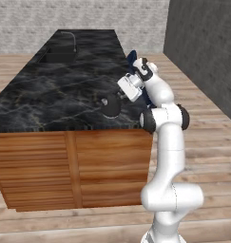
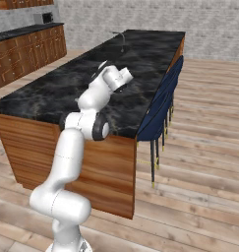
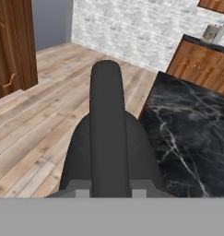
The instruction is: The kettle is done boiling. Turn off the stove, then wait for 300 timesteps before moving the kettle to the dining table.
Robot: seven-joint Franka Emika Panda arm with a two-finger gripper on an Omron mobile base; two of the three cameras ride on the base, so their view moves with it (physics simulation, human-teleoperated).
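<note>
One gripper (image 1: 118, 96) reaches from the white arm over the near end of the dining table (image 1: 50, 95), and in the hand view the kettle (image 3: 109, 152) sits right against the camera, its dark dome low in the picture and its arched handle (image 3: 107, 129) rising up the middle between the two grey finger tips (image 3: 81, 188). These tips stand on either side of the handle's base, clamped on it as far as the hand view shows. From the left base view the kettle (image 1: 110, 105) hangs as a small dark round shape just below the gripper, close over the black veined marble near the table's front edge; whether it touches the top I cannot tell. Beneath the marble, the brown wooden panelled base (image 1: 74, 166) faces the robot. Beside the table's right-hand long edge, blue chairs (image 2: 160, 106) are tucked in. Farther along the top, a sink (image 1: 60, 54) with a curved tap (image 1: 72, 40) is set into the far end. Beyond it runs a white brick wall (image 2: 140, 15), and in the right base view wooden cabinets (image 2: 27, 54) with a dark counter line the far left.
</note>
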